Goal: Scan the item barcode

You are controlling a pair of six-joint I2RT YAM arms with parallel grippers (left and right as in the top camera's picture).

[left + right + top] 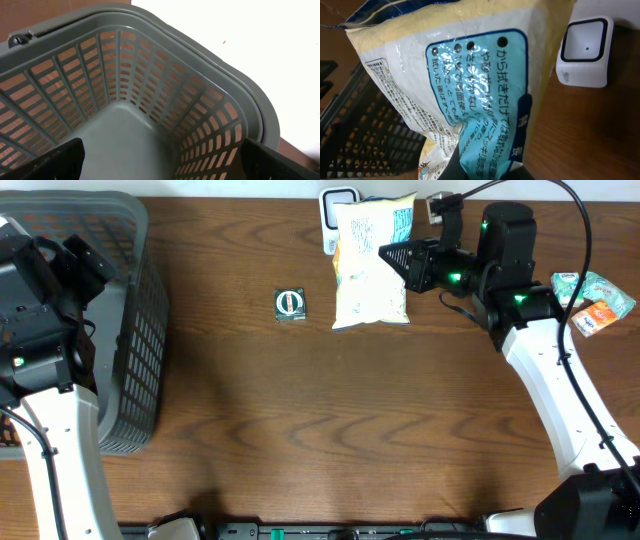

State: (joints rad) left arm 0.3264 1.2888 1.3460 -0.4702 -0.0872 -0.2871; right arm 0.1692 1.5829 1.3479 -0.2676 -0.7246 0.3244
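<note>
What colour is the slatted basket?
The basket is grey; the left wrist view shows it best.

A grey slatted basket (115, 20) fills the view, its inside facing the camera. Two dark fingers (55, 160) sit wide apart at the bottom corners. Brown table (50, 12) shows beyond the rim.

Mock shop checkout, wooden table (300, 410), scanner (338, 197), mesh basket (145, 350) far left of it, pack of cleaning wipes beside it, packets (592, 300) further right.
</note>
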